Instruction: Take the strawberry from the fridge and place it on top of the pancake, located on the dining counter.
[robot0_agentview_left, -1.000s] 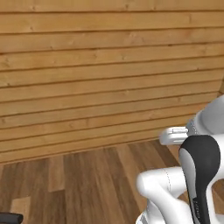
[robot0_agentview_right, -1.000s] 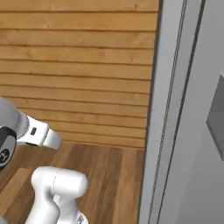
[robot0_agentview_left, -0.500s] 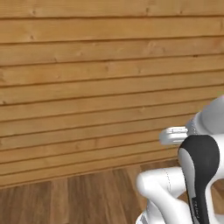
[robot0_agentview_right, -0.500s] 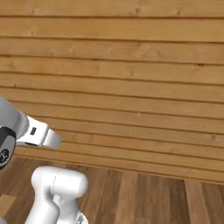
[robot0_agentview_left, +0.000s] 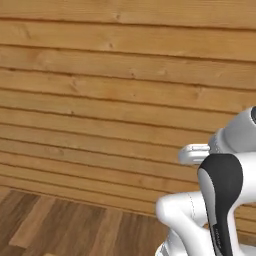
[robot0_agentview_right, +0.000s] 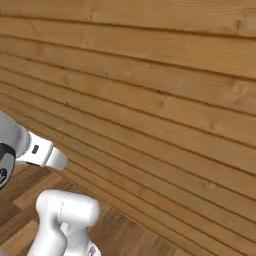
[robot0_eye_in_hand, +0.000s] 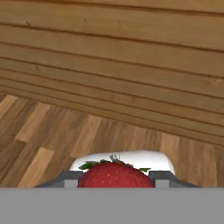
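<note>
In the hand view the strawberry (robot0_eye_in_hand: 115, 176) sits red and rounded at the bottom of the picture, its green leafy cap pointing up, lodged between the two grey finger tips of the gripper (robot0_eye_in_hand: 115, 178), which press against it from either side: the pincer is held wide apart by the fruit. Beyond the berry that view looks over a plank floor (robot0_eye_in_hand: 52, 131) of mixed brown boards that runs up to a wall of horizontal wooden planks (robot0_eye_in_hand: 131, 57). The left base view gives what the hand view cannot: the white arm (robot0_agentview_left: 220, 200) with its dark joint cover rising at the lower right, folded in front of the same plank wall (robot0_agentview_left: 100, 90), with a strip of floor (robot0_agentview_left: 60, 225) in the lower left corner. The right base view shows the arm (robot0_agentview_right: 55, 215) from the other side, at the lower left, with the wall (robot0_agentview_right: 150, 100) running slantwise across the picture and a wedge of floor (robot0_agentview_right: 125, 235) below it. Neither base view lets the berry or the finger tips be made out.
</note>
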